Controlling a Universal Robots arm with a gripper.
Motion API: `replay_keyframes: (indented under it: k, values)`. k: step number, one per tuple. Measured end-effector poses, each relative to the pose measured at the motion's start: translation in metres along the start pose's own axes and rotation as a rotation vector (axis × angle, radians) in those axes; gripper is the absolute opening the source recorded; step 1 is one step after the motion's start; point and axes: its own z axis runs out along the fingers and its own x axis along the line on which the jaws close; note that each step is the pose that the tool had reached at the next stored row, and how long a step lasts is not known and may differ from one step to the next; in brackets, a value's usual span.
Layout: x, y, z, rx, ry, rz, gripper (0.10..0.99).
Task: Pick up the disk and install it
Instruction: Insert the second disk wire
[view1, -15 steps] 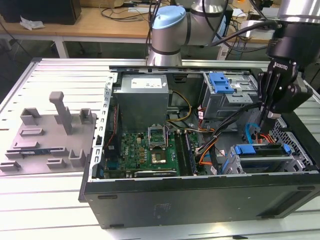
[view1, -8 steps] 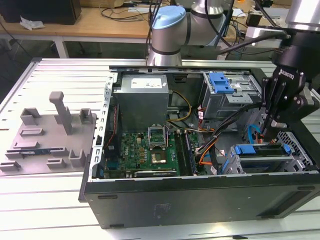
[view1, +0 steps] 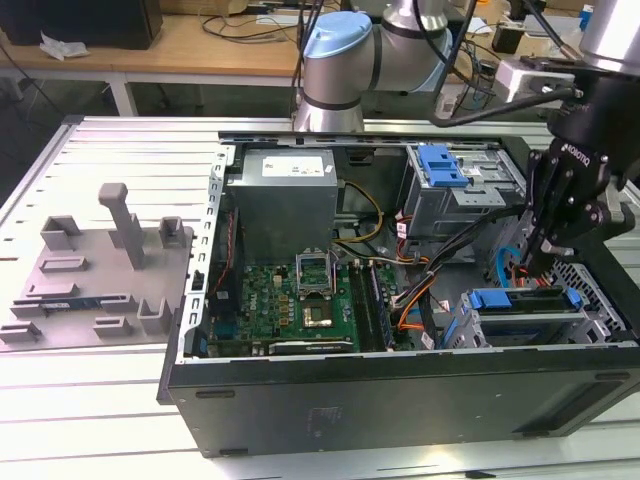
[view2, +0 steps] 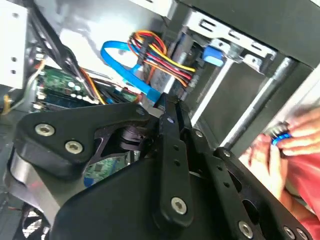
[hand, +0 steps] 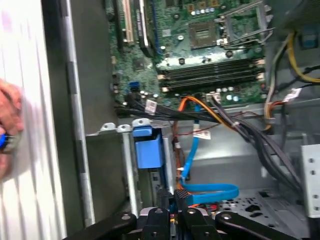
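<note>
The disk (view1: 522, 312), a flat silver metal hard drive framed by a bright blue plastic bracket, sits in the lower drive bay at the front corner of the open black metal computer case (view1: 400, 400), on the exterior view's right. It appears to be seated in its slot, so the install looks largely done, though whether it is fully home I cannot tell. The black gripper (view1: 545, 262) hangs just above the disk's rear end, among the blue and orange cables (view2: 145, 60). Its fingers look drawn close together in both wrist views and seem to hold the end of the blue cable there.

The exterior view takes in the whole case, with the green motherboard (view1: 300, 300), the grey power supply box (view1: 285, 200) and a grey plastic fixture plate (view1: 90, 270) beside the case. The first wrist view shows the blue bracket end (hand: 148, 148) in its bay. Both wrist views catch a person's hand (view2: 295, 145) outside the case wall, holding something small and blue.
</note>
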Motion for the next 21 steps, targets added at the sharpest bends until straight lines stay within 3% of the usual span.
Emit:
replay_keyframes:
  k: [1,2,3,4,5,8,11,15,18,21]
  values:
    - [0.0003,0.0000,0.0001,-0.001,-0.0249,-0.007,0.161]
    - [0.0003,0.0000,0.0000,0.001,-0.0631,-0.049,0.161]
    - [0.0016,0.0020,0.0003,0.025,-0.1034,-0.055,0.161]
    - [0.0066,0.0029,0.0010,0.030,-0.1307,-0.054,0.161]
    - [0.0067,0.0029,0.0011,0.030,-0.1348,-0.054,0.161]
    - [0.0093,0.0041,0.0015,0.029,-0.1360,-0.054,0.161]
    - [0.0191,0.0077,0.0031,0.030,-0.1383,-0.054,0.161]
    - [0.0410,0.0068,0.0067,0.029,-0.1650,-0.054,0.161]
    - [0.0429,0.0066,0.0077,0.028,-0.1726,-0.054,0.161]
    - [0.0435,0.0064,0.0078,0.028,-0.1739,-0.055,0.161]
